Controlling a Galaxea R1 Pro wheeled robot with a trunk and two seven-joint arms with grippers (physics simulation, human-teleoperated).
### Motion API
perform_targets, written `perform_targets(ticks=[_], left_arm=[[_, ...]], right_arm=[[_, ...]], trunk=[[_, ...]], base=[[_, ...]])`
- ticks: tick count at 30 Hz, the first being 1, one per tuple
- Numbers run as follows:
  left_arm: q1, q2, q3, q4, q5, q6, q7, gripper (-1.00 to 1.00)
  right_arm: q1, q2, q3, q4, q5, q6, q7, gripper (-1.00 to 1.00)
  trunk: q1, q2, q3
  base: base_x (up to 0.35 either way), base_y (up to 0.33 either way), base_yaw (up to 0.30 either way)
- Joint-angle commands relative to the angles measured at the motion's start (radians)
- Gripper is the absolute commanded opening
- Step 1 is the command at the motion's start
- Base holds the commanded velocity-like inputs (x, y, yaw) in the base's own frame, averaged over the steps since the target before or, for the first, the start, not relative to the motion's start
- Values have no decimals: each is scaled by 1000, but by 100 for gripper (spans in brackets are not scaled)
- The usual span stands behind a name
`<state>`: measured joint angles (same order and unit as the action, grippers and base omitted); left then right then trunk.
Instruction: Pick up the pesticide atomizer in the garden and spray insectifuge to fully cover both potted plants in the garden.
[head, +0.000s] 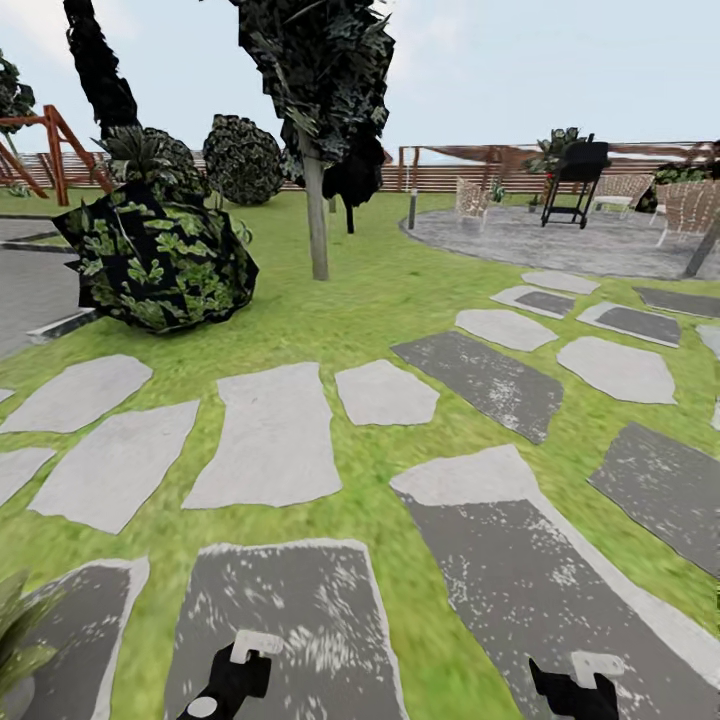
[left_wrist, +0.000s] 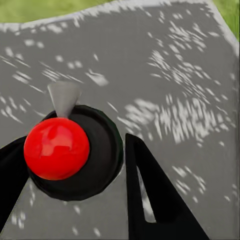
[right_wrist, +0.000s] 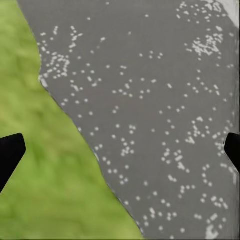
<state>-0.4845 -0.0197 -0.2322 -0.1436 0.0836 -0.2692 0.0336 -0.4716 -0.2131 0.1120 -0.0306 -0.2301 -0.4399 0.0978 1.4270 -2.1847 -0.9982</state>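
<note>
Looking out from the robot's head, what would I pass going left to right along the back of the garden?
Red wooden frame → round dark bush → tree trunk → short lamp post → black grill → white chair.

Head camera looks forward and down across the lawn (head: 370, 300) to a far fence (head: 450, 178). Both wrist cameras point down, close above grey paving stones (left_wrist: 175, 60), also seen nearest in the head view.

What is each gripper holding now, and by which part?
The left gripper holds the pesticide atomizer by its dark body, below the red top. The right gripper holds nothing.
</note>
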Motion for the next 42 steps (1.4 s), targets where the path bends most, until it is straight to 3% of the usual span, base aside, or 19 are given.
perform_targets(ticks=[1,12,27,42], left_arm=[[0,1,-9,1,8,-4,4,-100],[0,0,-10,2,8,-4,5,-100],[0,0,-10,2,8,-4,5,-100],[0,1,-10,2,8,-5,5,-100]], right_arm=[[-1,0,8,1,-11,-3,5,100],[-1,3,8,2,-9,-3,4,100],[-1,13,9,3,-8,-3,6,100],[-1,14,9,3,-6,-3,5,100]], trunk=[[0,0,-1],[0,0,-1],[0,0,-1],[0,0,-1]], base=[[339,0,-300],[339,-6,-290],[308,-128,-14],[324,-64,-157]])
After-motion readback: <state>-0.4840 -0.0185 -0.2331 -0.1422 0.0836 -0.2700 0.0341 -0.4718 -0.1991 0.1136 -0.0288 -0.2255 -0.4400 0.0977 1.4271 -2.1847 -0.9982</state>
